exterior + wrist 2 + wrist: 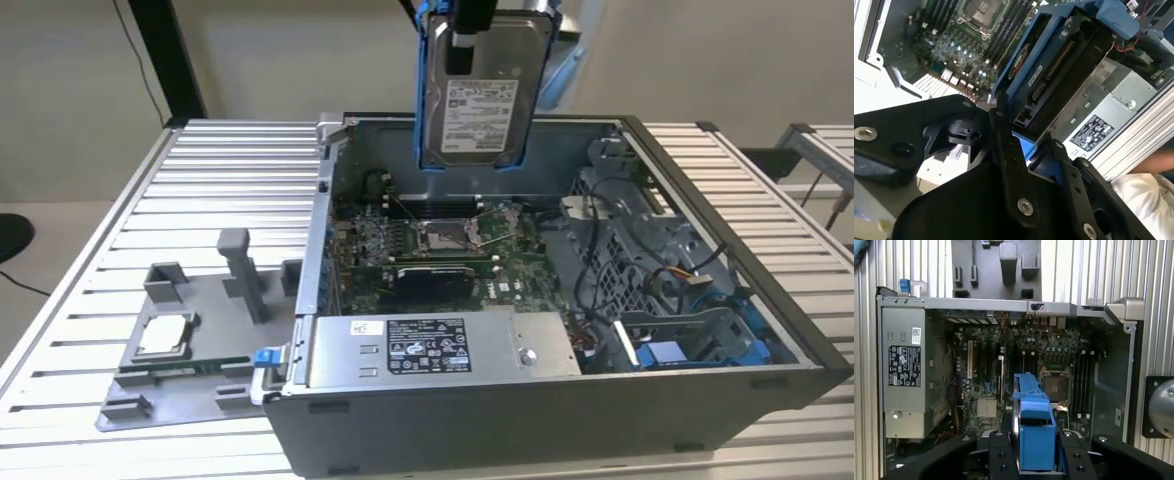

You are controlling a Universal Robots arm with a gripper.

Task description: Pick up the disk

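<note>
You saw the disk [481, 95], a silver drive with a white label in a blue bracket, hanging upright and lifted clear, clamped at its upper edge between the gripper's [1035, 447] fingers [1000, 455], directly below the tool.

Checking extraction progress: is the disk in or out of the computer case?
Out: the disk hangs upright above the case, clamped by the gripper.

Disk [478, 95] top & fingers [470, 22] cut off by exterior view edge.

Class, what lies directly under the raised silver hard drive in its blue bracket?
Under the disk lies the open grey computer case, its green motherboard showing; the gripper covers part.
</note>
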